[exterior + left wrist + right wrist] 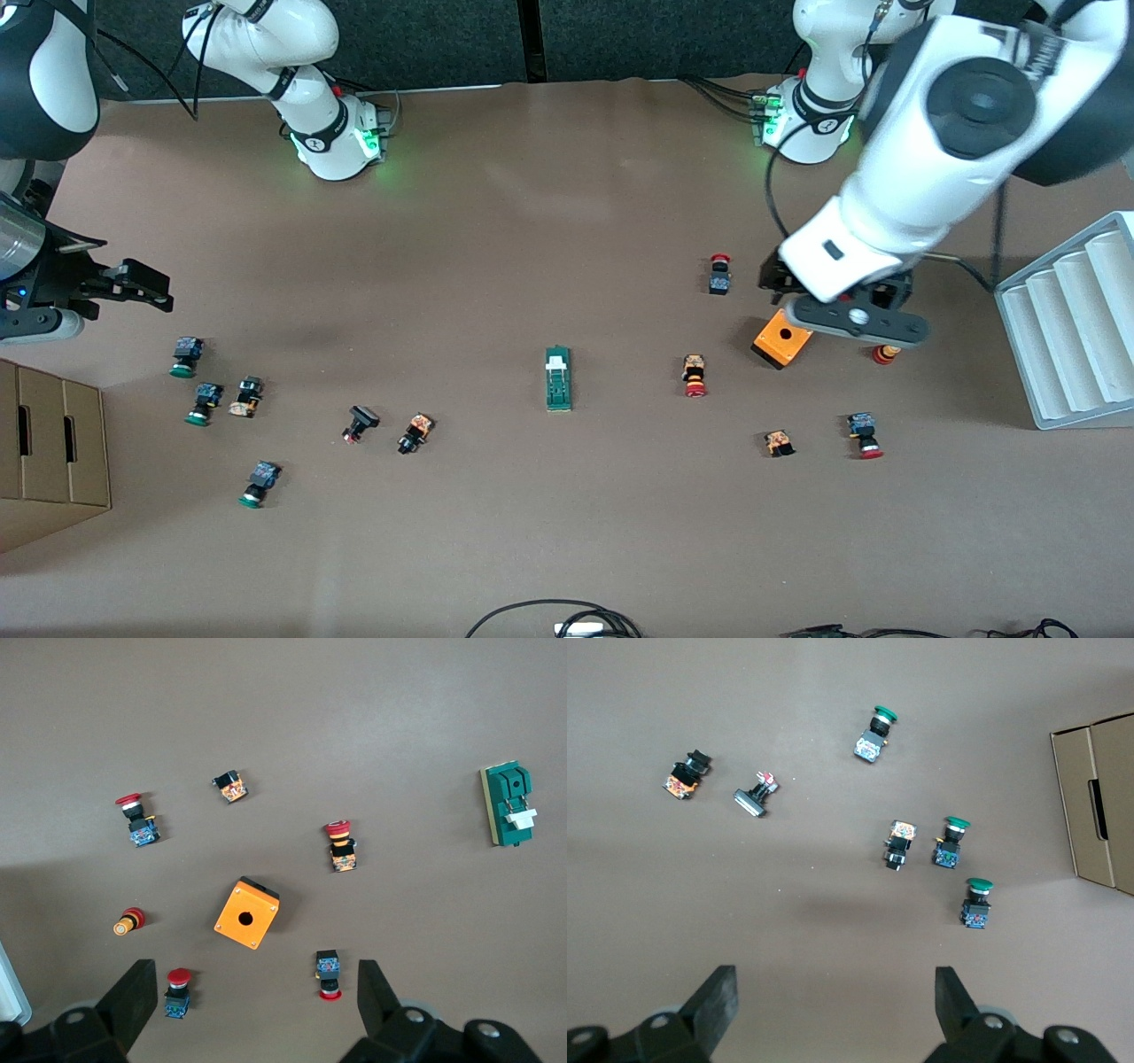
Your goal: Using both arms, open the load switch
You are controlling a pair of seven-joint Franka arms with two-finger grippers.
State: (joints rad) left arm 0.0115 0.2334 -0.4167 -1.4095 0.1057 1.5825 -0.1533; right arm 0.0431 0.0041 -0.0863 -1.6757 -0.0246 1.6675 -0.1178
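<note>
Two grippers are being held up over the worktop (532, 221), nothing gripped. The load switch (558, 379) is lying flat mid-worktop, untouched, its white block end pointed toward the robots' bases, between the scattered green-capped push buttons (206, 403) toward the right arm's end and the red-capped push buttons (695, 376) toward the left arm's end. The left gripper (252, 1010) is being hovered over the orange box (781, 341), fingers (133, 999) spread wide; the switch is being seen off at the edge of its wrist view. The right gripper (833, 1010) is being hung over the worktop's edge by the cardboard box (53, 443), fingers (719, 997) spread wide too; the switch is not being shown in its wrist view. Step judged: approach only just being started, no contact yet. Next move is probably being called for from the left arm only: its gripper being brought outward past the orange box toward the red push button near the tray, the right one being kept where it is.
</note>
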